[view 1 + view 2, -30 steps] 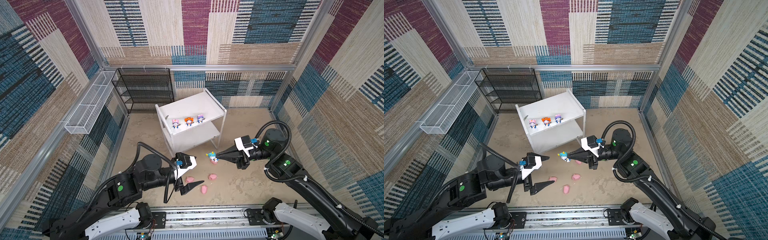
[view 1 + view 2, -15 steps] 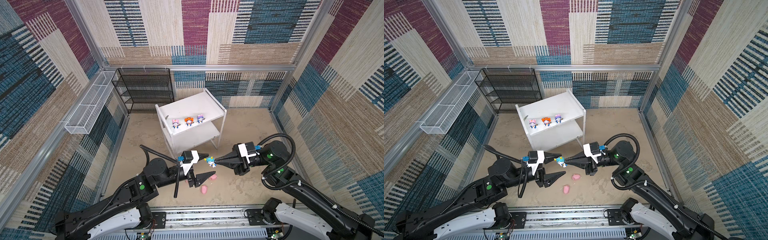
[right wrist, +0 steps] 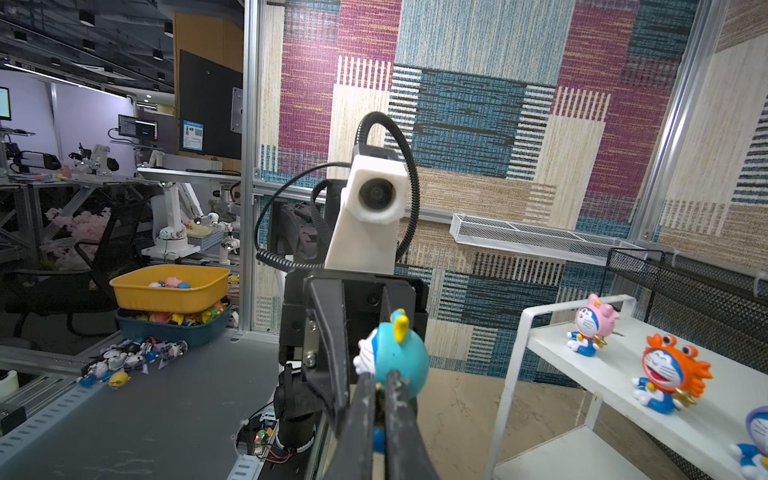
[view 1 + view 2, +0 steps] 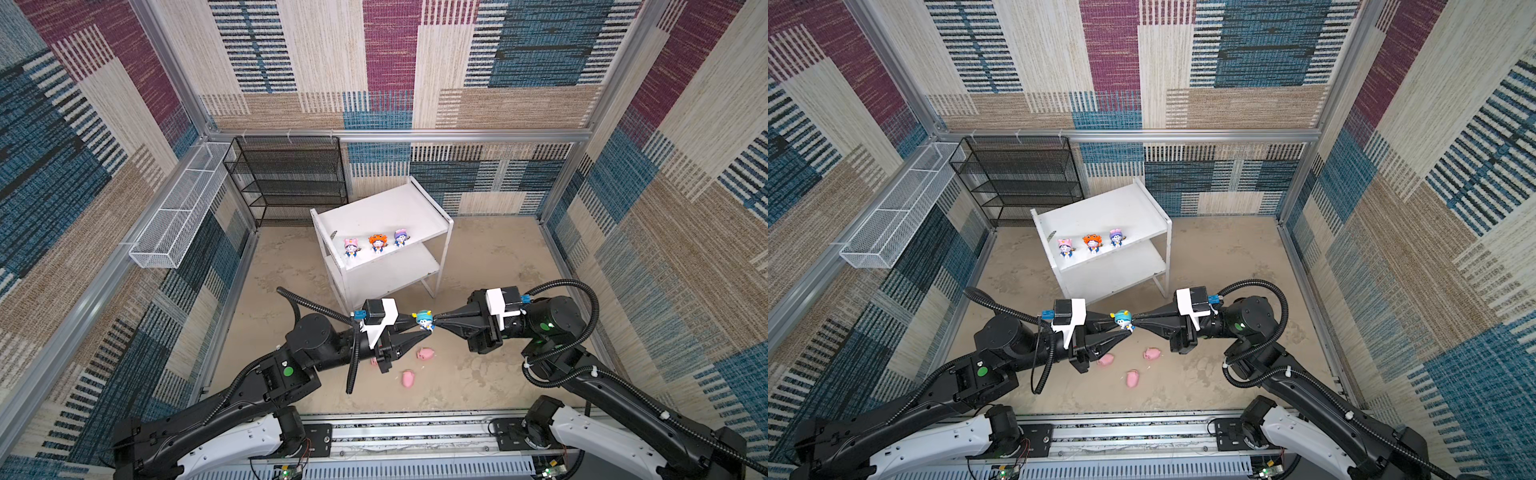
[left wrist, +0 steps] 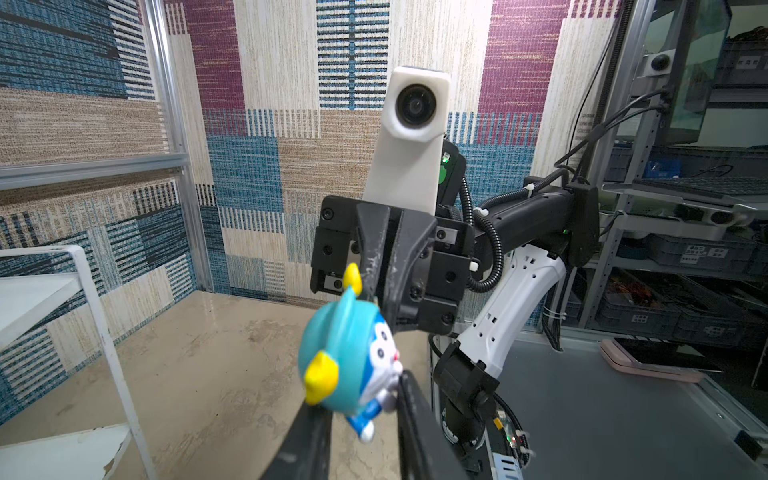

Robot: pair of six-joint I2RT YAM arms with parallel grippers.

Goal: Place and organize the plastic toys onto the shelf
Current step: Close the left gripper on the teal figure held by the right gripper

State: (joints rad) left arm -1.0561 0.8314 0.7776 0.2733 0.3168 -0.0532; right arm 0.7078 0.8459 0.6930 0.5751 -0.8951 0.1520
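Patchwork fabric walls in blue, maroon and beige close in a sandy beige surface (image 4: 498, 257). Along its left edge a long white wire basket (image 4: 174, 216) hangs on the frame, and a black wire rack (image 4: 286, 178) fills the far left corner. The left arm (image 4: 316, 336) climbs from the near edge, bends at the elbow and lays its forearm level, pointing right above the near middle of the surface.

The white two-tier shelf (image 4: 395, 208) stands skewed at the far middle. Along the front edge of its top board, upright and apart, stand the pink-hooded figurine (image 4: 351, 248), the orange-hooded figurine (image 4: 377, 243) and the purple-hooded figurine (image 4: 400, 238).

The left gripper (image 4: 422, 325) is closing on the teal-hooded figurine (image 4: 424, 320), one finger at each side of it in the left wrist view. The toy hangs in the air in front of the shelf, clear of the surface. It has a teal hood with yellow horns, a blue-and-white face, a white hand and blue feet, and it is tilted in both wrist views.

On the surface beneath lie three plain pink pigs, apart from each other. The left pig (image 4: 1106, 360) is just beside the left gripper's body, the middle pig (image 4: 1132, 378) is closest to the near edge, and the right pig (image 4: 1152, 354) is past it.

The right gripper (image 4: 435, 326) meets the left one tip to tip, its fingers pinched tight low on the figurine's body, under the head. The right arm (image 4: 552, 328) comes up from the near right corner, folds at the elbow and reaches left with a level forearm.
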